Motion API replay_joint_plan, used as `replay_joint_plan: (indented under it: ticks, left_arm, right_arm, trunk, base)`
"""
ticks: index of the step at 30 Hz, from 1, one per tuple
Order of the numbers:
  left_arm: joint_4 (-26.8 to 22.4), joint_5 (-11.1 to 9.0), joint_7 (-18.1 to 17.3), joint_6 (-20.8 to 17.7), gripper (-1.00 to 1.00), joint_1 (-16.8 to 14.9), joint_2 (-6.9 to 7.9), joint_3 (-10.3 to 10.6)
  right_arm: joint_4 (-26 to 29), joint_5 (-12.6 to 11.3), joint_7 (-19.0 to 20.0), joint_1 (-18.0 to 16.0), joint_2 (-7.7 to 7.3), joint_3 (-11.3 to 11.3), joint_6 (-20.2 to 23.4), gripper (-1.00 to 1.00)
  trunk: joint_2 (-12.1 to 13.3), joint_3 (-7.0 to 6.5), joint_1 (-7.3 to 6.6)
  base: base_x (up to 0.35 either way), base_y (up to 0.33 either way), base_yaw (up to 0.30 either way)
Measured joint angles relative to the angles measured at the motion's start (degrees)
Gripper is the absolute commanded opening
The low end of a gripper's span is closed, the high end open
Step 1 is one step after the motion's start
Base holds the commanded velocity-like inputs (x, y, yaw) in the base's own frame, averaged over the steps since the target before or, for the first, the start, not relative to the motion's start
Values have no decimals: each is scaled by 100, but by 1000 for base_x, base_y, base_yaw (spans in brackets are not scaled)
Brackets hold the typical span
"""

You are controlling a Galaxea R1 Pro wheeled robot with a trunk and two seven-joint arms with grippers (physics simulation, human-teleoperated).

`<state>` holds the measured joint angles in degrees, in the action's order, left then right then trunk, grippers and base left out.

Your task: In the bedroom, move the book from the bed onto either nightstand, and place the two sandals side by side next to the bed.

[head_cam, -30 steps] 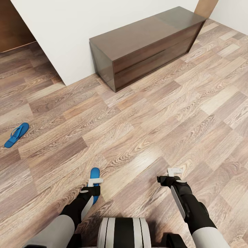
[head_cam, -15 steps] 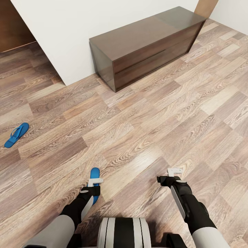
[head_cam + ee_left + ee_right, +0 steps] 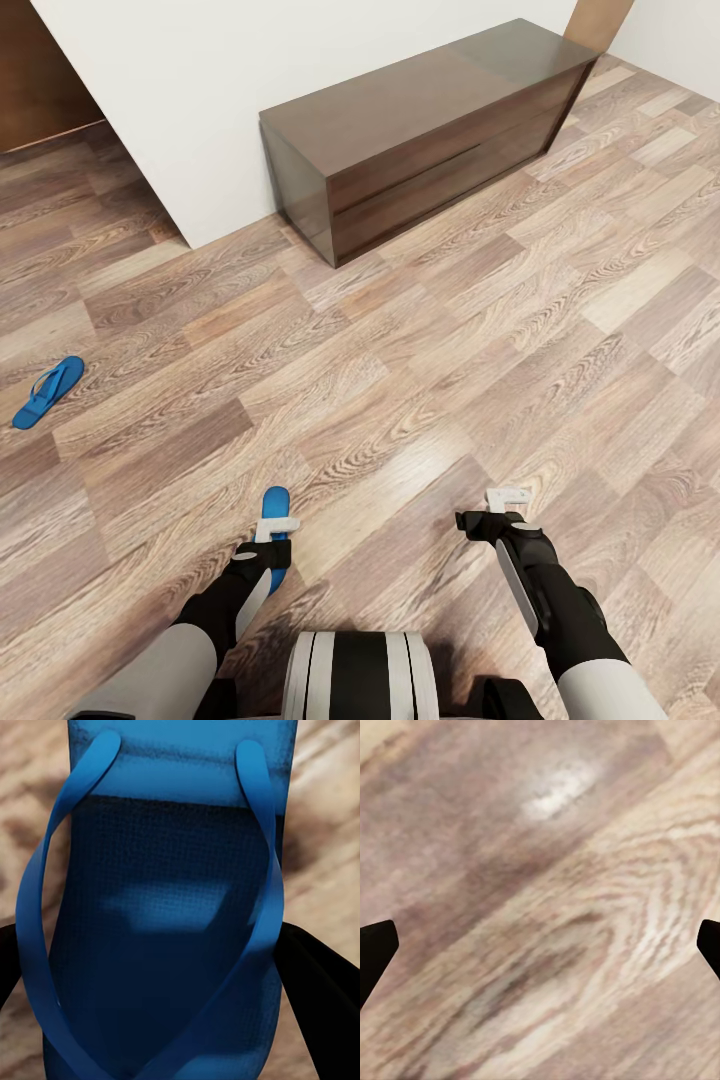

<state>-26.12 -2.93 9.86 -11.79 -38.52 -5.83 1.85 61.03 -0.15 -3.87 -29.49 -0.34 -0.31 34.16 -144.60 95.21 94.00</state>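
Far at the left of the head view, one flat bright blue sandal (image 3: 47,391) lies alone on the brown wood-plank floor (image 3: 420,400), well apart from the robot. Nearer the middle, the left hand (image 3: 277,523) hangs low over the second flat blue sandal (image 3: 273,503), whose heel end shows just beyond the white tip of the hand. In the left wrist view this second sandal (image 3: 169,915) lies between the two dark fingers (image 3: 319,997), which stand on either side of the sole. Whether they press the sole or only stand beside it, the pictures do not show, so the state of this hand cannot be told.

Further right, the right hand (image 3: 508,495) is held above bare planks; in its wrist view the fingertips (image 3: 375,949) sit at the far edges with only floor between them, so this hand is spread wide and carries nothing.

At the back right, a long low dark brown wooden cabinet (image 3: 430,130) stands against the white wall (image 3: 200,90).

Compared with the pictures of one second and half a second ago, nothing has moved: both arms, both sandals and the camera are as before. This pause probably means the grasp of the near sandal is being settled. The sandals are not yet side by side.
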Motion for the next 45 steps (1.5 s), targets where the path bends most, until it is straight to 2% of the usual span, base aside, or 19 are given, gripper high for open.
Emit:
replay_joint_plan:
  ticks: [5, 9, 14, 16, 34, 41, 45]
  left_arm:
    - [-123, -65, 9, -11, -100, 33, -1, -4]
    - [-191, -6, 8, -37, -100, 9, 2, -12]
    - [-198, -7, 10, -62, -100, 5, -3, -26]
    - [-200, -5, 10, -70, -100, 7, -4, -26]
    - [-214, -7, -29, -91, -100, 6, -6, -15]
    - [-222, -7, -22, -452, -100, 2, -12, -18]
    - [-302, -5, -18, -515, -100, 2, -14, -31]
  right_arm:
    - [-2, -1, 0, 3, 0, 0, 0, 100]
    - [-1, 1, 0, 1, 0, 0, 0, 100]
    - [-2, 0, 0, 3, 0, 0, 0, 100]
    - [-2, 1, 0, 3, 0, 0, 0, 100]
    - [-13, 0, 0, 2, 0, 0, 0, 100]
    - [-11, 0, 0, 0, 0, 0, 0, 100]
    - [-11, 0, 0, -2, 0, 0, 0, 100]
  trunk:
    - [0, 1, 23]
    - [0, 1, 31]
    - [0, 1, 31]
    - [3, -43, 26]
    - [3, -44, 26]
    - [3, -44, 26]
    - [3, -44, 26]
  base:
    - [0, 0, 0]
    - [0, 0, 0]
    - [0, 0, 0]
    - [0, 0, 0]
    - [0, 0, 0]
    - [0, 0, 0]
    - [0, 0, 0]
